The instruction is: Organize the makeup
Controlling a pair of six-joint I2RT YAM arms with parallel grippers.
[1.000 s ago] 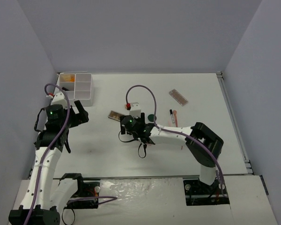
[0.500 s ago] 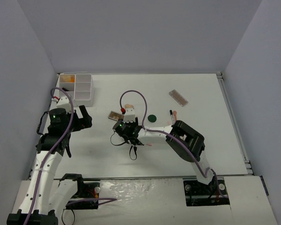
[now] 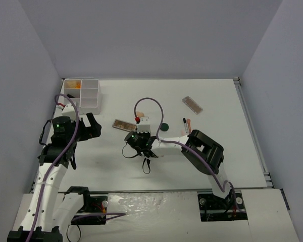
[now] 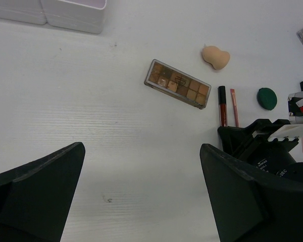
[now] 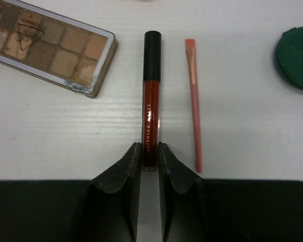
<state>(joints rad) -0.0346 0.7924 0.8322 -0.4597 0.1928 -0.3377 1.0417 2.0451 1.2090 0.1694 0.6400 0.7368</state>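
Note:
My right gripper (image 5: 150, 151) is shut on the lower end of a dark-red stick (image 5: 150, 96) that lies flat on the table. A thin pink pencil (image 5: 193, 101) lies just right of it. A brown eyeshadow palette (image 5: 50, 48) sits to the upper left and a dark-green round compact (image 5: 297, 58) to the upper right. From the left wrist I also see a beige sponge (image 4: 215, 56) beyond the palette (image 4: 178, 83). My left gripper (image 4: 141, 191) hangs open over bare table, left of the right gripper (image 3: 141, 135).
The white compartment box (image 3: 83, 94) stands at the back left, with orange items in its far-left compartment. A second brown palette (image 3: 192, 105) lies at the back right, and a few small sticks (image 3: 186, 125) lie right of the compact.
My right gripper's jaws have closed onto the dark-red stick. The left gripper's jaws have spread a little wider, and the left arm has hardly moved.

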